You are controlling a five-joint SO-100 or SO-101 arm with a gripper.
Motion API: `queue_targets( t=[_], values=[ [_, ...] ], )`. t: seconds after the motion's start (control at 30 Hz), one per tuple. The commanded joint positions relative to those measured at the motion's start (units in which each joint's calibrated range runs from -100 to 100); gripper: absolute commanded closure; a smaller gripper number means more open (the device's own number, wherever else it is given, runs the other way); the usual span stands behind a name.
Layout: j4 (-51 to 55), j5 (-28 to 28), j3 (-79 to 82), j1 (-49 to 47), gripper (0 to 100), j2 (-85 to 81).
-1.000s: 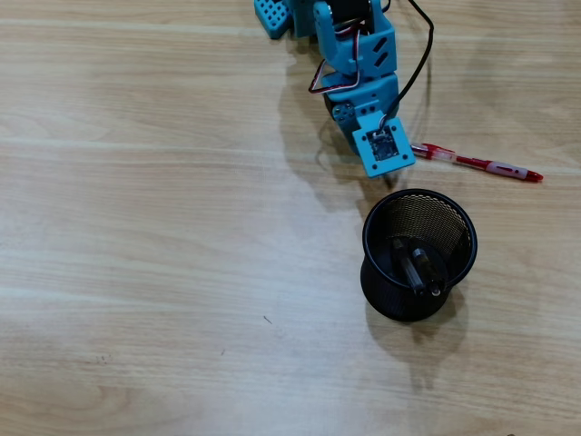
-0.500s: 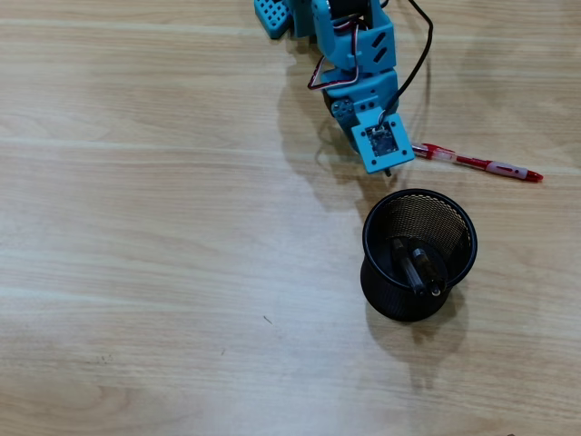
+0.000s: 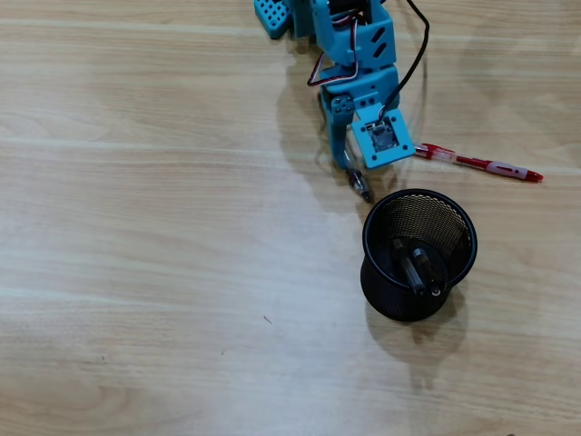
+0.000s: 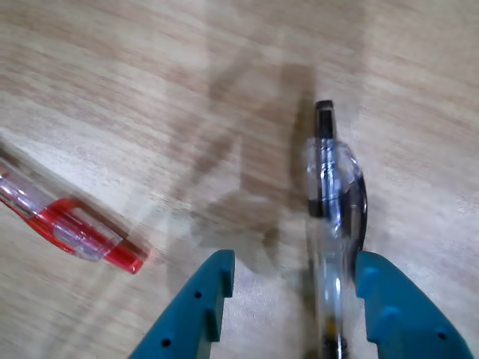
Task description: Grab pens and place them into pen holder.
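Observation:
My gripper (image 4: 296,260) is open, low over the wooden table. A clear pen with a black clip (image 4: 329,194) lies between the jaws, close against the right finger (image 4: 389,299) and well apart from the left finger. In the overhead view the gripper (image 3: 349,163) points down at this pen (image 3: 362,187), whose end sticks out just above the holder. The black mesh pen holder (image 3: 367,238) stands upright below it, with two dark pens (image 3: 419,271) inside. A red pen (image 3: 481,164) lies on the table right of the gripper; its end shows in the wrist view (image 4: 71,228).
The blue arm base (image 3: 313,18) is at the top edge. A black cable (image 3: 419,54) loops to the right of the arm. Bare wooden table (image 3: 136,227) spreads to the left and below.

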Motion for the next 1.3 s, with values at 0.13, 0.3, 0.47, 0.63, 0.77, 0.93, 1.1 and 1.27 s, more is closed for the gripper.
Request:
queue_targets(
  t=[0.13, 0.3, 0.47, 0.63, 0.77, 0.93, 1.1, 1.27],
  values=[
    [16.9, 2.2, 1.8, 4.0, 80, -14.3],
    [32.2, 7.5, -1.8, 13.3, 73, -21.7],
    [35.1, 8.9, -2.1, 16.5, 72, -22.2],
    [34.9, 8.3, -2.4, 14.3, 72, -20.8],
    [34.8, 6.9, -4.5, 10.0, 69, -18.7],
    [31.1, 4.4, -6.7, 4.0, 69, -14.7],
    [20.8, 4.4, -6.3, 2.0, 69, -8.7],
    [17.6, 4.4, -6.8, 2.5, 68, -3.1]
  ],
)
